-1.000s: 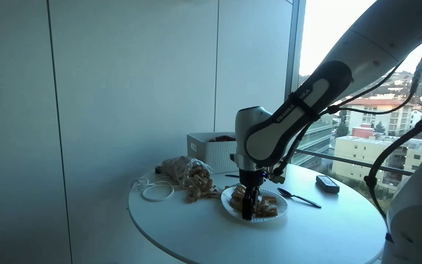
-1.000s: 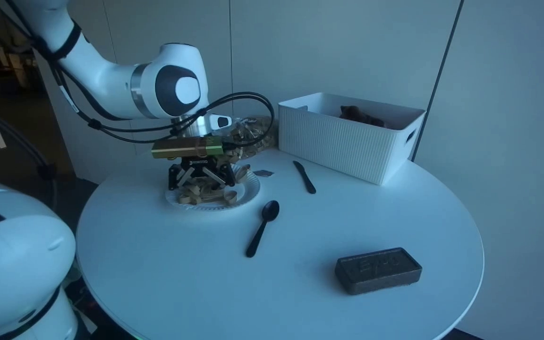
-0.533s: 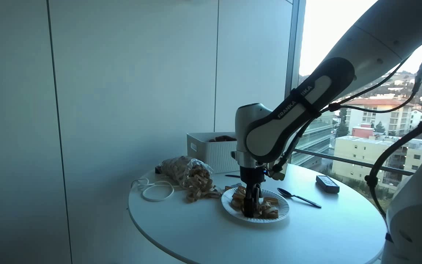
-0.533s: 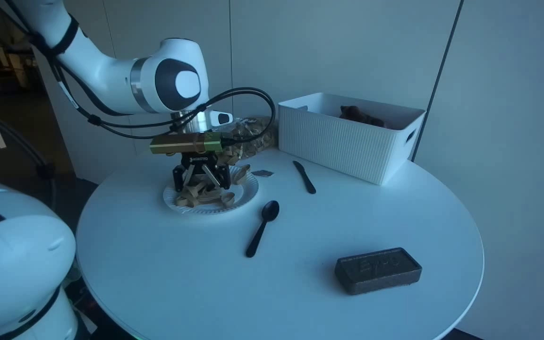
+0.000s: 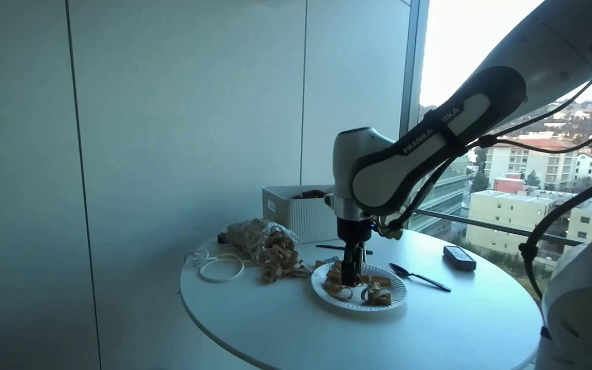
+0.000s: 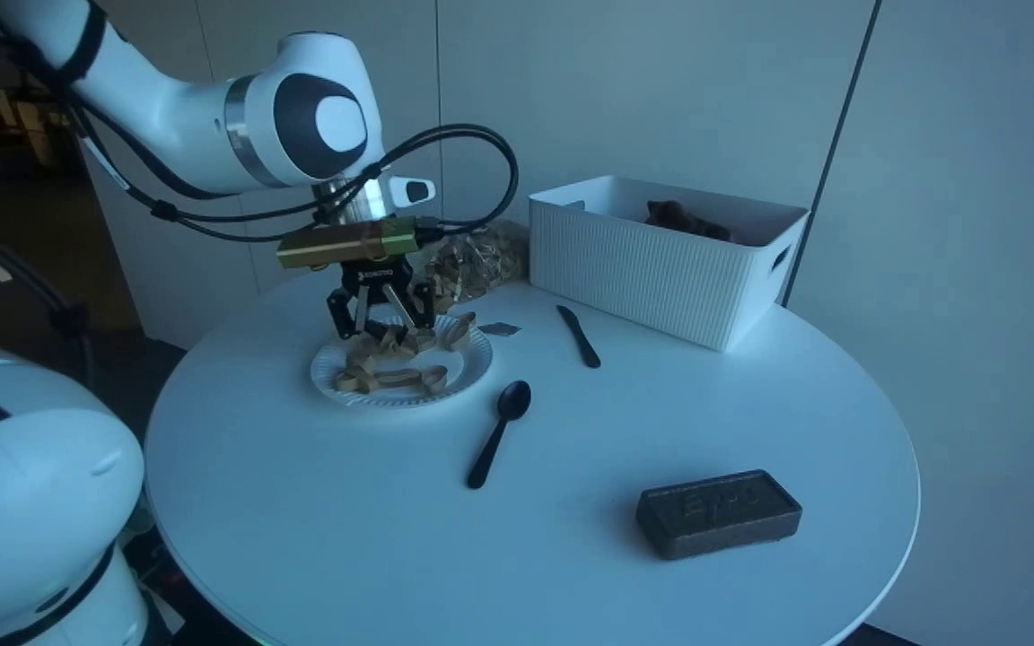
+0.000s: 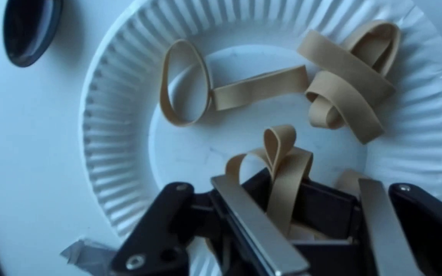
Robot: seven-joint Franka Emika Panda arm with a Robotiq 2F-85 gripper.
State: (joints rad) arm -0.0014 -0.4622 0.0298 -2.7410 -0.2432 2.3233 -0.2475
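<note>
Narrowly closed, the gripper pinches a looped tan band above the paper plate.
Loops could slip free if the pinch is shallow, or drag neighbouring bands along if tangled.

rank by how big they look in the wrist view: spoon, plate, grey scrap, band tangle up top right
1. Plate, by far
2. Band tangle
3. Spoon, cut off by the picture's edge, so judged by what shows
4. Grey scrap, also partly out of sight
</note>
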